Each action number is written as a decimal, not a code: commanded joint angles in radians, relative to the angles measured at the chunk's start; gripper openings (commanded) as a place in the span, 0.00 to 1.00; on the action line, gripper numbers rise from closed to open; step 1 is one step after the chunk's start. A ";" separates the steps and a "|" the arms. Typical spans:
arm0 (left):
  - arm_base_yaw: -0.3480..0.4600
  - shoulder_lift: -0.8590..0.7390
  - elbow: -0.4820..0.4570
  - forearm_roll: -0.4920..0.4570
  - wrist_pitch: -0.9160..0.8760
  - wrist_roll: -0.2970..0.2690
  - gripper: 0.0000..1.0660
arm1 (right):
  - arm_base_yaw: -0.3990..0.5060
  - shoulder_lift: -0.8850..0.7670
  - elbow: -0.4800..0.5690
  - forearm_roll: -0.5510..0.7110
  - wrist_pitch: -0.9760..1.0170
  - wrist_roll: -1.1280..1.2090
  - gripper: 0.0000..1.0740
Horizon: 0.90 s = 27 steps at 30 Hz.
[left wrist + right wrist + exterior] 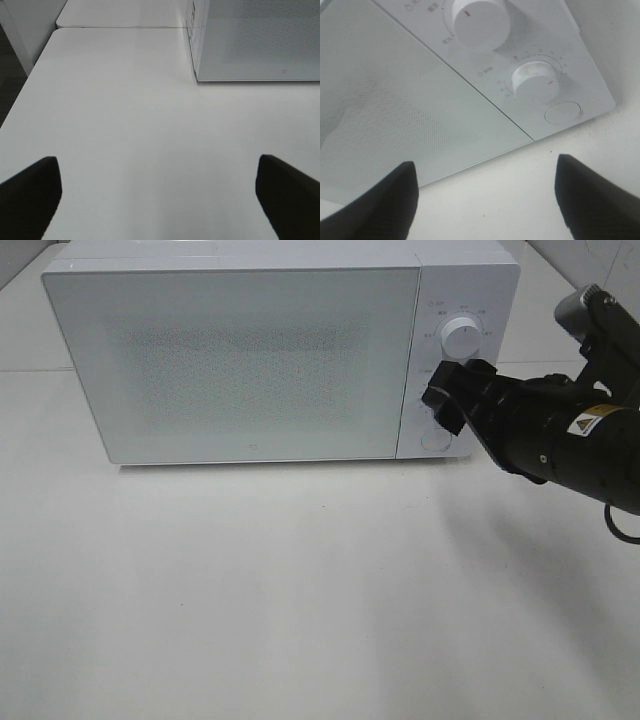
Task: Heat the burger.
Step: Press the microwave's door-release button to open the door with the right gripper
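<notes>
The white table (300, 590) fills the near ground. Over its left part the left gripper (158, 187) hangs released, its fingers wide apart with only bare tabletop between them. Farther back on the right, the right gripper (447, 398) is also spread and grasps nothing. It points at the lower knob (532, 82) of the microwave (240, 360) without touching it. The microwave stands at the far side with its door (235, 365) closed. The burger shows in no view, so I cannot tell where it is.
</notes>
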State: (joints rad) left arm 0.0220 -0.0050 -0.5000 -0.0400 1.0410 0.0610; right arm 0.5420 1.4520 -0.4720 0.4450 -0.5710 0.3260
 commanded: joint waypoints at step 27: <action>0.002 -0.021 0.002 -0.003 -0.003 0.000 0.92 | -0.002 -0.491 -0.233 -0.503 1.161 -0.185 0.68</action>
State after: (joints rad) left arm 0.0220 -0.0050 -0.5000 -0.0400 1.0410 0.0610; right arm 0.5420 1.0110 -0.6720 -0.0090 0.4450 0.1190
